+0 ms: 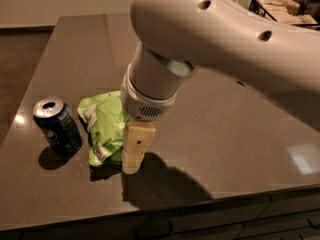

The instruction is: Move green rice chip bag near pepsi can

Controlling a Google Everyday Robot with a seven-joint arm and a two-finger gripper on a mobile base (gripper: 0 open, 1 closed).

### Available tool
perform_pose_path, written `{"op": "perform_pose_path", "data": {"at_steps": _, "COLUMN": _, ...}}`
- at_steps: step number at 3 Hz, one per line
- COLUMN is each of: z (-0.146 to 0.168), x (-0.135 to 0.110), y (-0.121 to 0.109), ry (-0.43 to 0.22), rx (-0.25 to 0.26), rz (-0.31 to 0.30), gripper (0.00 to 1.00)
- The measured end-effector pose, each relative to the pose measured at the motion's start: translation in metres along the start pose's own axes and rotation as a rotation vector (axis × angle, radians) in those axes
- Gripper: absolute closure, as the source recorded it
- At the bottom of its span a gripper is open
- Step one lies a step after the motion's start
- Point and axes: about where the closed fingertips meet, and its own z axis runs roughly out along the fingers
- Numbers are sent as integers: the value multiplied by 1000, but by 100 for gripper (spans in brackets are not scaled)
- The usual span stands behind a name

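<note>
Crinkly lime-green rice chip bag (102,126) lies near-left on the dark glossy worktop (225,134), just right of the upright dark blue pepsi can (57,125), close but apparently not touching. The cream gripper (129,161) sits low at the bag's right edge; cannot tell whether it grips the bag. Placement looks near enough. Best move is probably to lift straight up, without dragging the bag or bumping the can.

Pincer (132,154) stands at the edge of the chip bag (102,126) on the bench (225,124); can (57,126) upright just beside bag.
</note>
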Motion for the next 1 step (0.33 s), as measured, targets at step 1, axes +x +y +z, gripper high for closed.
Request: {"op": "perform_pose_path", "data": {"at_steps": 1, "z": 0, "x": 0, "y": 0, "ry": 0, "rx": 0, "rz": 0, "gripper": 0}}
